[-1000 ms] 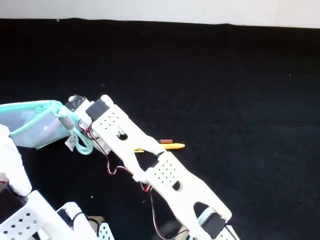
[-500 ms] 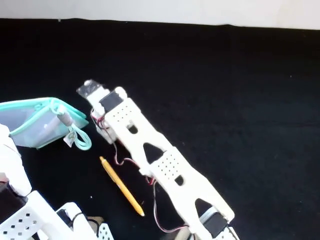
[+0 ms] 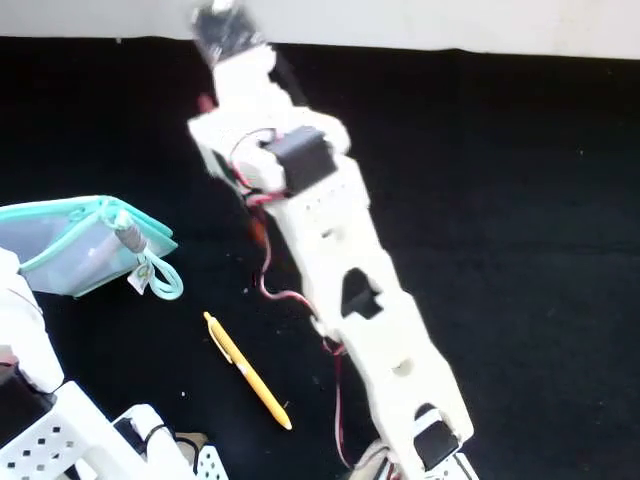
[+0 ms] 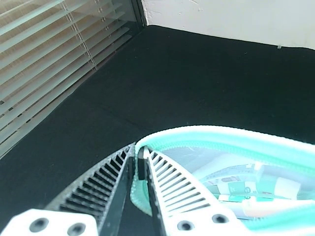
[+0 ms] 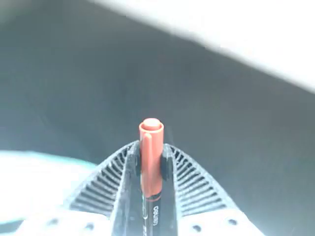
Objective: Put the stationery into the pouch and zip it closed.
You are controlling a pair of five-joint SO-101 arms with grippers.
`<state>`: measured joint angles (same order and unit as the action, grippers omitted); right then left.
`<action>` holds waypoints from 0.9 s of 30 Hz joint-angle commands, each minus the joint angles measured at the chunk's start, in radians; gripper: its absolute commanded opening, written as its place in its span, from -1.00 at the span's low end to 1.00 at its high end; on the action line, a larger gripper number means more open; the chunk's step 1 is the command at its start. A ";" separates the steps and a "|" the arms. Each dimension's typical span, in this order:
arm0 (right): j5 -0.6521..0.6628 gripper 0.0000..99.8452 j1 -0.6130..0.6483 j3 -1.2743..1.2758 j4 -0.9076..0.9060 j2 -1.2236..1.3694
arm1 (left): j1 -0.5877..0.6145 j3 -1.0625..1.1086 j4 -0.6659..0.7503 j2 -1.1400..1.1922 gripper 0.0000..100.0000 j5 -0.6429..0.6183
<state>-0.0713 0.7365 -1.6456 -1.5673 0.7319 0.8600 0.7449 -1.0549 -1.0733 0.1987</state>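
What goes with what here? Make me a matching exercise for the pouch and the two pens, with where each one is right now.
Things:
1. pouch
2. yellow pen
3. red pen

Places:
A. lying loose on the black table
B. clamped in the right pincer
C. gripped at its edge by the left pincer

Pairs: 1-C, 2-A, 3-B
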 commanded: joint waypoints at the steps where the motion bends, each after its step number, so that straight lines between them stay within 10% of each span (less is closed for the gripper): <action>1: -0.057 -0.98 0.074 -0.116 0.229 -0.248 | -0.038 0.027 0.000 0.019 -0.99 -0.002; 10: -0.089 -0.99 0.328 -0.113 0.486 -0.282 | -0.108 0.048 0.000 0.021 -0.99 -0.002; 27: -0.084 -0.99 0.358 -0.122 0.387 -0.033 | -0.108 0.047 0.006 0.019 -0.99 -0.002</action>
<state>-0.1511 1.0909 -1.6701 -1.1301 0.6997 0.7664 0.7541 -1.0503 -1.0748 0.2048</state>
